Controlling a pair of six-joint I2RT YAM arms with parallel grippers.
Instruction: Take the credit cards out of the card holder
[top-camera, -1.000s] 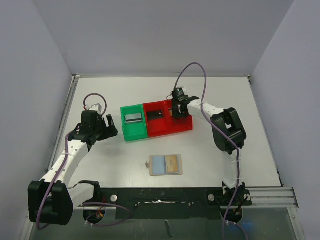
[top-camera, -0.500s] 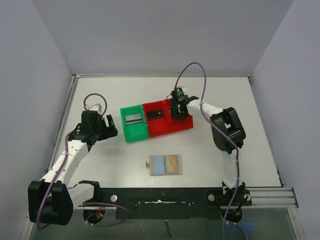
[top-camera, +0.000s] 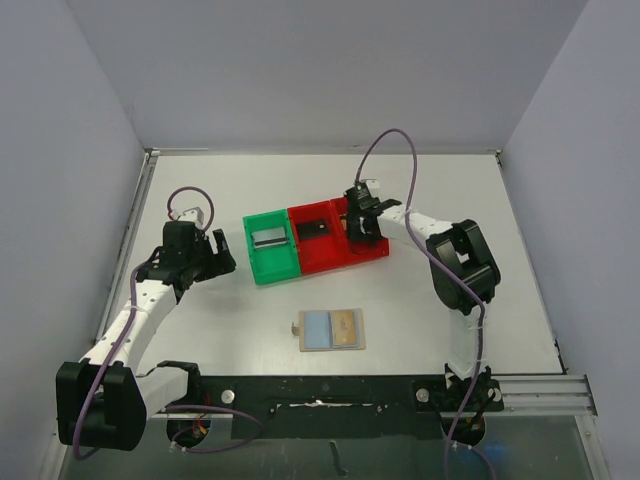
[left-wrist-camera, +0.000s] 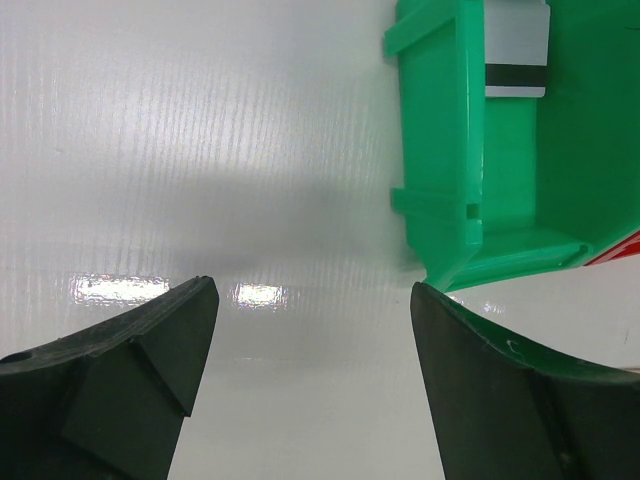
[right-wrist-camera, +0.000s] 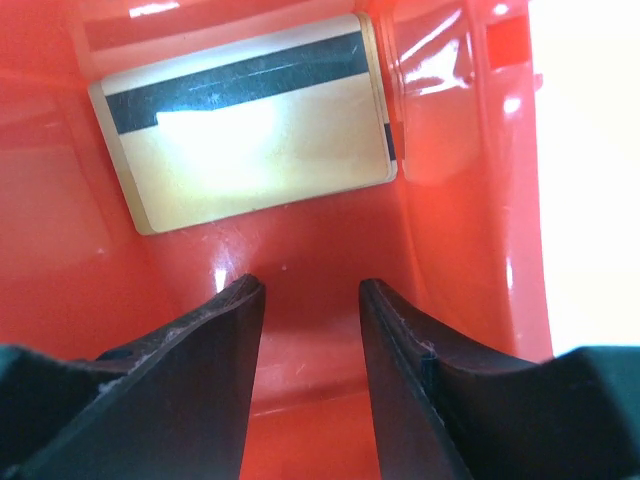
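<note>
The card holder (top-camera: 332, 329) lies open on the table in front of the arms, light-blue pockets up, with a gold credit card (top-camera: 346, 327) in its right half. A silver-grey card (top-camera: 266, 237) (left-wrist-camera: 516, 50) lies in the green bin (top-camera: 270, 262) (left-wrist-camera: 470, 200). A black card (top-camera: 314, 228) lies in the red bin's (top-camera: 322, 262) left compartment. Another gold card (right-wrist-camera: 250, 120) lies flat in its right compartment (right-wrist-camera: 440, 250). My right gripper (top-camera: 358, 222) (right-wrist-camera: 310, 290) hangs open just over that compartment, holding nothing. My left gripper (top-camera: 205, 255) (left-wrist-camera: 312, 290) is open and empty, left of the green bin.
The green and red bins stand joined in a row mid-table. Grey walls close in the left, right and back sides. A black rail (top-camera: 330, 392) with both arm bases runs along the near edge.
My right gripper's jaws have spread apart and it has drifted slightly right over the red bin; the gold card lies free below. The left arm has not moved.
</note>
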